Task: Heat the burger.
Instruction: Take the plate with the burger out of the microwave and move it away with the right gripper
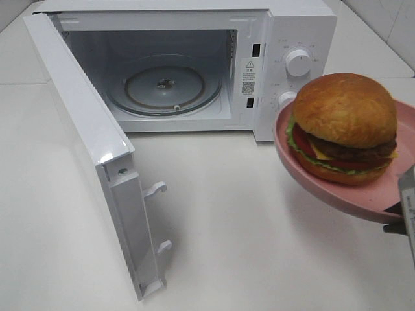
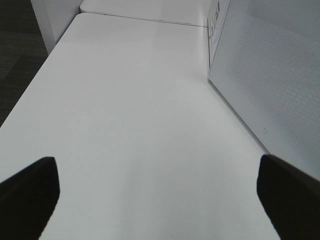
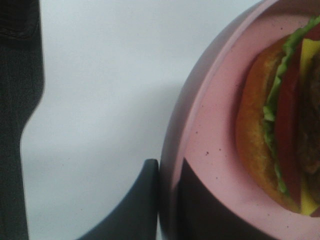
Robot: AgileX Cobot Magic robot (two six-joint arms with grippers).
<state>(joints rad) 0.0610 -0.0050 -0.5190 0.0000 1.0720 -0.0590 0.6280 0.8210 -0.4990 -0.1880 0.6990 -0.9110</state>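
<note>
R gripper (image 3: pixel 167 200) clamped on pink plate (image 1: pixel 324 188) rim w/ burger (image 1: pixel 345 126) aloft, prob. mid-carry; next: level slide onto microwave (image 1: pixel 285 39) turntable (image 1: pixel 165 87); L gripper (image 2: pixel 160 200) jaws wide apart, idle.

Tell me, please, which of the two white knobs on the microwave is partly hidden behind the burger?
The lower knob: the burger on its pink plate covers its right part, while the upper knob shows whole.

White microwave (image 1: pixel 285 45) door (image 1: pixel 97 149) open, glass turntable (image 1: pixel 163 89) inside.
</note>
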